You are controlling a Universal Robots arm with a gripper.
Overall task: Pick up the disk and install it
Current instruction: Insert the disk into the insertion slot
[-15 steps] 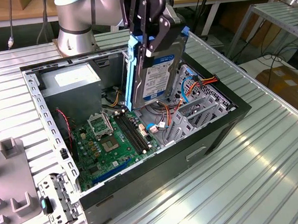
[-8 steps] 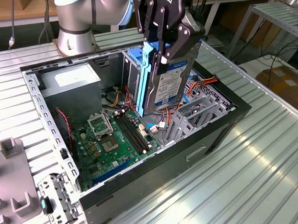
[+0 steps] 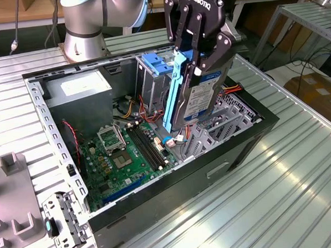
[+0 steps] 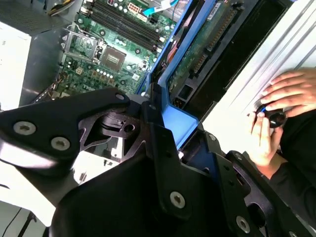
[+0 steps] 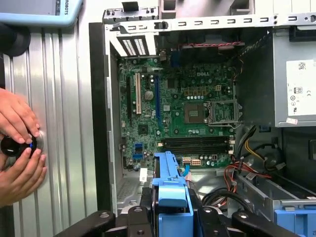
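The ribbed metal table (image 3: 301,178) is carrying an open computer case (image 3: 212,171), lying on its side beneath the gripper (image 3: 198,61). To the exterior view's left of the gripper, well apart, a grey moulded fixture (image 3: 12,221) and a metal bracket (image 3: 62,221) are resting on the slats. A person's hand (image 5: 17,118) is holding a black knob (image 5: 11,146) beside the case.
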